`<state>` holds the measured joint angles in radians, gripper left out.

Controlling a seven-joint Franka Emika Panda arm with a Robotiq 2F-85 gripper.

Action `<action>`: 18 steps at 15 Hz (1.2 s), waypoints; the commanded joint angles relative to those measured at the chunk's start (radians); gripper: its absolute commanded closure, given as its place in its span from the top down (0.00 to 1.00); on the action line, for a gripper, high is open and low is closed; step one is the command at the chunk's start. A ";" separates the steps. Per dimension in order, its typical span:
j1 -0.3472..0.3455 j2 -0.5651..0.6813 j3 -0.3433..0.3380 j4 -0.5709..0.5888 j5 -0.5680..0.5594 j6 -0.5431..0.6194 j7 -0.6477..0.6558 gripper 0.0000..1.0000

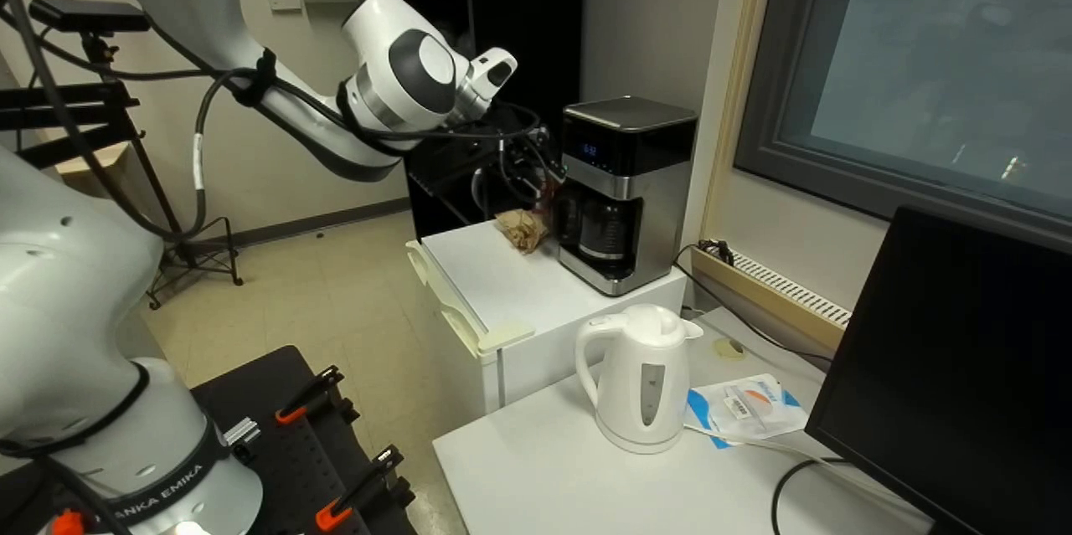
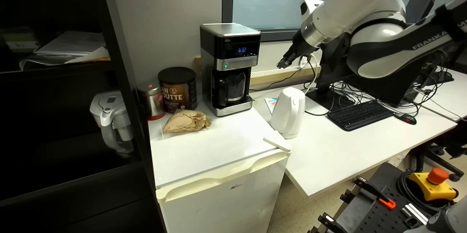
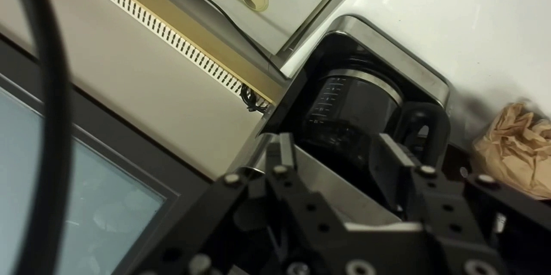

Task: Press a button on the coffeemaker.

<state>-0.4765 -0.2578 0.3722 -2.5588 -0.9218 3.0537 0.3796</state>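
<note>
The coffeemaker stands upright on a small white fridge, black with silver bands and a dark carafe. In an exterior view its blue display reads 6:32, and a small green-lit button shows on the silver band. My gripper is in the air off the coffeemaker's front, with a gap between them in that view. It also shows near the front in an exterior view. In the wrist view the gripper is open and empty, fingers spread before the band and carafe; the button is not visible there.
A brown paper bag, a coffee can and a steel canister stand beside the coffeemaker on the fridge. A white kettle and a monitor stand on the adjoining desk. A window wall lies behind.
</note>
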 commanded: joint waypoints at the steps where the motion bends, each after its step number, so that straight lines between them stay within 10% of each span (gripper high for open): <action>1: -0.098 0.001 0.107 0.038 -0.149 0.022 0.173 0.20; 5: -0.178 0.012 0.208 0.089 -0.334 0.006 0.379 0.00; 18: -0.239 0.316 0.343 0.284 -1.000 -0.293 0.998 0.04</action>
<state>-0.7183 -0.0642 0.7021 -2.3383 -1.8216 2.8357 1.3016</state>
